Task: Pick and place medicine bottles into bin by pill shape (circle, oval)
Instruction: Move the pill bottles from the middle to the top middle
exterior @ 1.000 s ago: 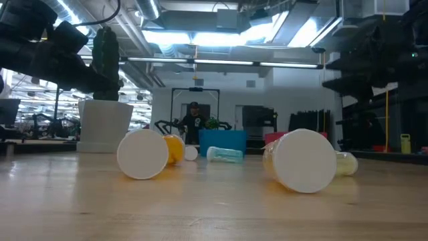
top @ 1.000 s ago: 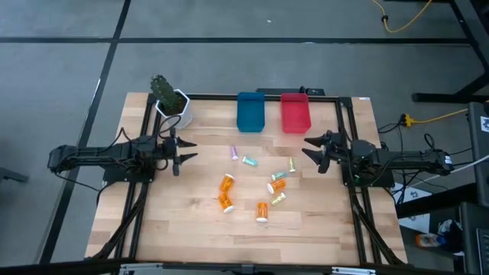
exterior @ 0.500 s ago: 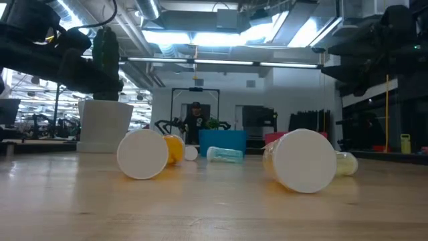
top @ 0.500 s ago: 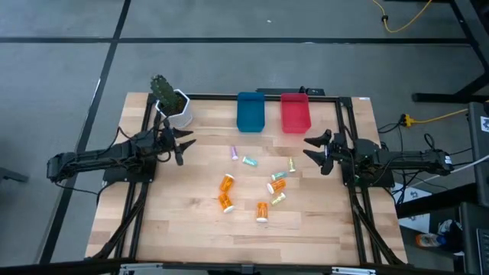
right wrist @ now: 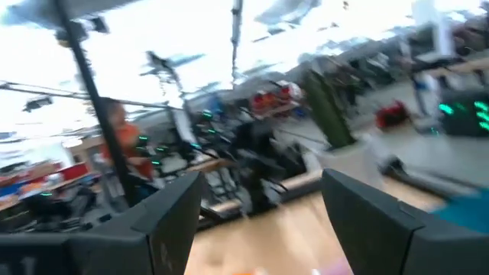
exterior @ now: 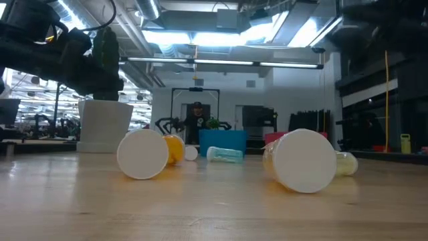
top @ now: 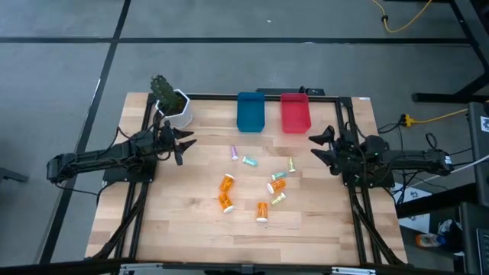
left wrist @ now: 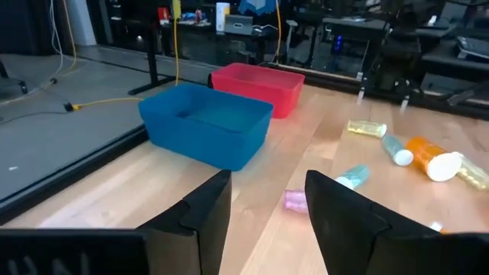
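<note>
Several medicine bottles lie on their sides in the middle of the wooden table: orange ones with white caps point(top: 227, 183) point(top: 262, 210), a purple vial point(top: 234, 153) and teal and yellowish vials point(top: 250, 161) point(top: 292, 164). The blue bin point(top: 250, 111) and the red bin point(top: 295, 112) stand side by side at the far edge. My left gripper point(top: 186, 142) hovers open left of the bottles, pointing at the blue bin point(left wrist: 206, 126) and the purple vial point(left wrist: 295, 200). My right gripper point(top: 314, 148) hovers open right of the bottles, tipped upward; its wrist view shows the room, the plant pot and some of the table between its fingers point(right wrist: 176, 210).
A white pot with a green plant point(top: 173, 105) stands at the far left corner, close to my left gripper. Black frame rails point(top: 142, 206) run along both sides of the table. A person point(exterior: 195, 120) stands in the room beyond the far edge.
My left gripper has swung toward the table's far edge, nearer the plant pot, rolling a little, then stopped. My right gripper has risen and tipped its fingers upward, so its wrist view now looks into the room. Both stay open. No bottle has moved.
</note>
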{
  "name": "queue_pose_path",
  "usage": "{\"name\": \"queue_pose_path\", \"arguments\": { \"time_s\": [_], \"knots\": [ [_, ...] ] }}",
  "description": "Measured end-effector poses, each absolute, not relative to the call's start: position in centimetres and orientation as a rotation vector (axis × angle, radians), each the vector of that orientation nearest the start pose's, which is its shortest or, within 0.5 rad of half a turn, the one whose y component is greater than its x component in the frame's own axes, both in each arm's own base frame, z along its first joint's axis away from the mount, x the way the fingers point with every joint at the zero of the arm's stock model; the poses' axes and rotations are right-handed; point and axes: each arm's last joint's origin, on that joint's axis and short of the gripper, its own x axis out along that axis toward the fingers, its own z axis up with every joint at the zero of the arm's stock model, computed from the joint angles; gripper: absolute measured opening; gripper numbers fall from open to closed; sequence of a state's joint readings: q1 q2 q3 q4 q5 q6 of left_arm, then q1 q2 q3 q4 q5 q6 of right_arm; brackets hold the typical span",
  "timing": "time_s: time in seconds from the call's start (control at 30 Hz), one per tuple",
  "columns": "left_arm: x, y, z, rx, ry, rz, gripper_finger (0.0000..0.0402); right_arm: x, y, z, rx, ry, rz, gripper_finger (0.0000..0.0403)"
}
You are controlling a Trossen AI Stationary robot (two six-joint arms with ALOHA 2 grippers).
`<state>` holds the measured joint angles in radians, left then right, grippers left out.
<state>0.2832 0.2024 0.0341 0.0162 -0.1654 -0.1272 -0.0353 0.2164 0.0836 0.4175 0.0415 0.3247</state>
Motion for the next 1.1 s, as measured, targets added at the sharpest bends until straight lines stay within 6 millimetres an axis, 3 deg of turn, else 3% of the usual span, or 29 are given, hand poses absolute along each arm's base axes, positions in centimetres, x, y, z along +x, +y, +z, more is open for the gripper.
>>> {"name": "queue_pose_path", "arguments": {
  "time_s": [0.2, 0.37, 0.5, 0.73, 0.9, 1.1],
  "knots": [
    [10.4, 3.4, 16.5, -0.193, 0.056, 0.428, 0.0163, 9.9, -0.1, 25.4, 0.225, -0.257, 0.078, 0.0271],
    [10.6, 2.0, 19.4, -0.127, -0.182, 0.017, 0.0163, 9.5, -0.1, 27.7, 0.220, -0.143, 0.044, 0.0271],
    [10.5, 1.6, 21.9, -0.105, -0.218, -0.015, 0.0163, 9.6, -0.2, 28.7, 0.223, -0.085, 0.037, 0.0271],
    [13.3, 1.0, 23.8, -0.152, 0.015, -0.014, 0.0163, 10.6, -0.2, 28.1, 0.229, -0.007, 0.028, 0.0271],
    [16.4, 0.2, 24.1, -0.160, 0.178, -0.043, 0.0163, 11.4, -0.2, 27.6, 0.233, 0.049, 0.021, 0.0271],
    [19.8, -2.1, 23.5, -0.123, 0.495, -0.064, 0.0163, 12.1, -0.2, 27.2, 0.262, 0.091, 0.016, 0.0271]
  ]
}}
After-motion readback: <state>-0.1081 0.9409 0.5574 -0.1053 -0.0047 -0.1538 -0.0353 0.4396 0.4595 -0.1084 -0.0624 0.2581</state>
